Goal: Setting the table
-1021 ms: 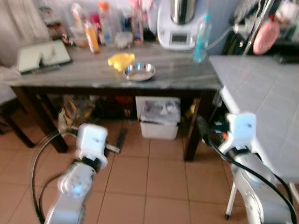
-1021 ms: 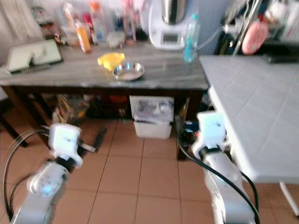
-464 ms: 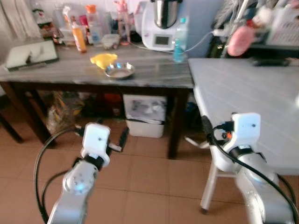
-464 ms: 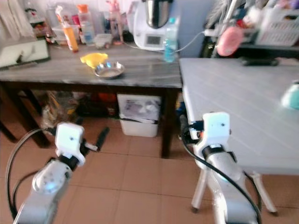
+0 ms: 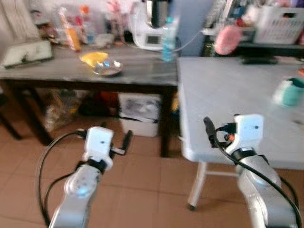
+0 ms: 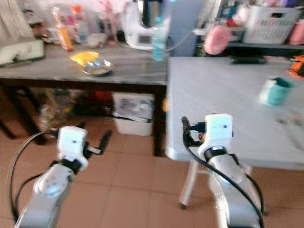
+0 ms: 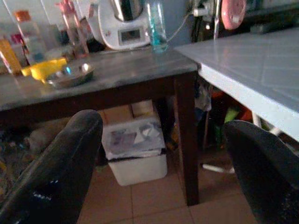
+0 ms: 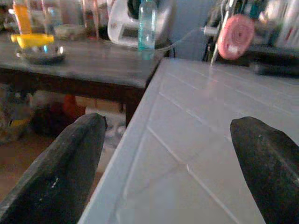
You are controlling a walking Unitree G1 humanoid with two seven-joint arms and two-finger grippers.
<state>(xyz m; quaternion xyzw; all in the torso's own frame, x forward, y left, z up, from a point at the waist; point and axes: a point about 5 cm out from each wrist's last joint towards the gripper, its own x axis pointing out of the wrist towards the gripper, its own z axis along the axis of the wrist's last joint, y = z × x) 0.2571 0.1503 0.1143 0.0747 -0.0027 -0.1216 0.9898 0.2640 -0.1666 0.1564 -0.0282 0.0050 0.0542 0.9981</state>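
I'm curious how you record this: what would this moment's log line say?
stage: approaching white table | left gripper: open, empty | right gripper: open, empty | teal cup: on table

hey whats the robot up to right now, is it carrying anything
Nothing is in hand. The robot stands on the tiled floor facing the corner where a dark wooden table meets a white table. Both grippers are open and empty: the left gripper is held out low in front of the wooden table, the right gripper over the edge of the white one. A metal bowl sits on the wooden table beside something yellow, and a teal mug stands on the white table, untouched.
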